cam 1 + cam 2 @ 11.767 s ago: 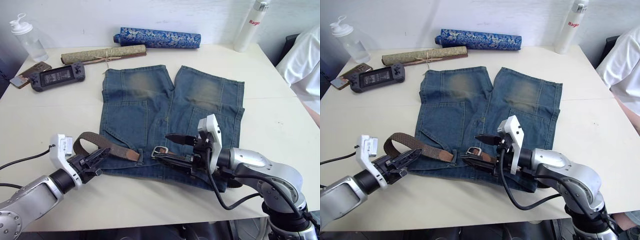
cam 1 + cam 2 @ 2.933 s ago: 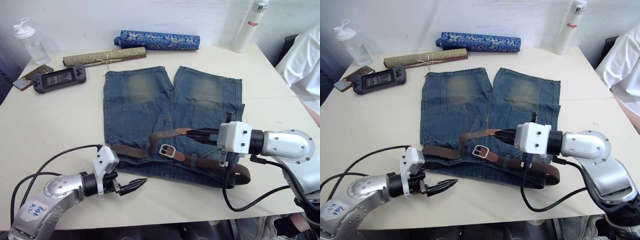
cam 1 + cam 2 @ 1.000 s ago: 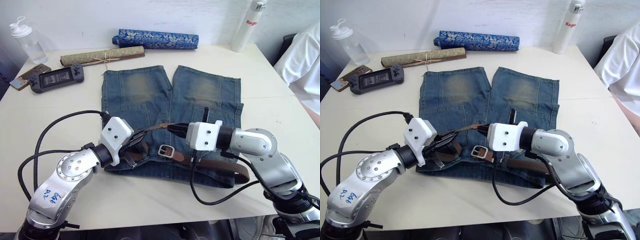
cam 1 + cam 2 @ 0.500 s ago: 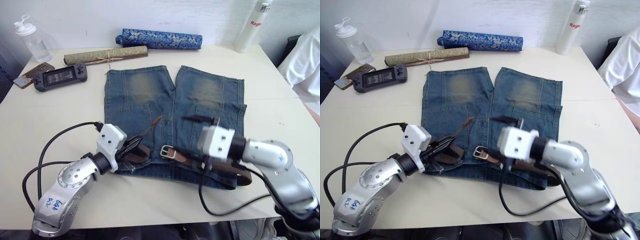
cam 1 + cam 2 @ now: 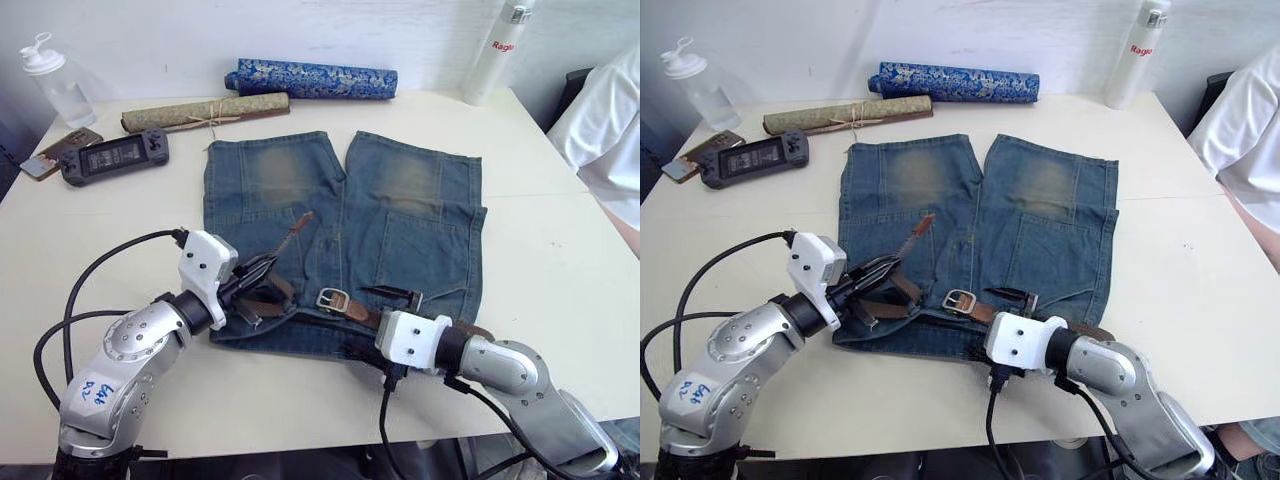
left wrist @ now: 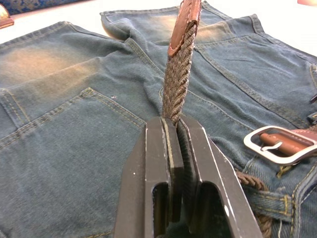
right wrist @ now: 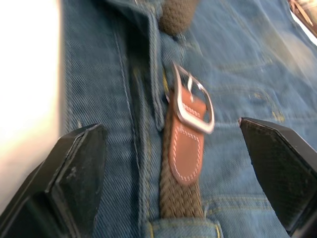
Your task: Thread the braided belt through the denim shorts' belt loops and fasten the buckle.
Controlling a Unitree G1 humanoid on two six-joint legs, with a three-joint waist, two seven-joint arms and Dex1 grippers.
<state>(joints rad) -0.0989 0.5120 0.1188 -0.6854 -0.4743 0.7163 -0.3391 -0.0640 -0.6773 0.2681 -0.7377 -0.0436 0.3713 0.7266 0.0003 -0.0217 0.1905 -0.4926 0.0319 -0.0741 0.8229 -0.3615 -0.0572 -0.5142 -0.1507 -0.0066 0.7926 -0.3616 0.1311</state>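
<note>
Denim shorts (image 5: 340,215): flat at centre frame on the worktop (image 5: 560,250), waistband nearest the robot.
Braided belt (image 5: 390,318): along the waistband; tan tip (image 5: 298,225) raised left of centre.
Buckle (image 5: 332,299): lower centre, unfastened, apparently resting on denim.
Left hand (image 6: 174,130): clamped on the belt's woven part below the tip.
Right hand (image 7: 173,148): spread wide, empty, straddling the buckle.

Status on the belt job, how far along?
Done: the dark-brown braided belt lies along the waistband of the blue denim shorts, passing under a denim belt loop. In hand: the left gripper is shut on the strap just below its tan leather tip, holding it raised. The right gripper is open around the silver buckle. Left: feed the tip through the buckle and fasten.
</note>
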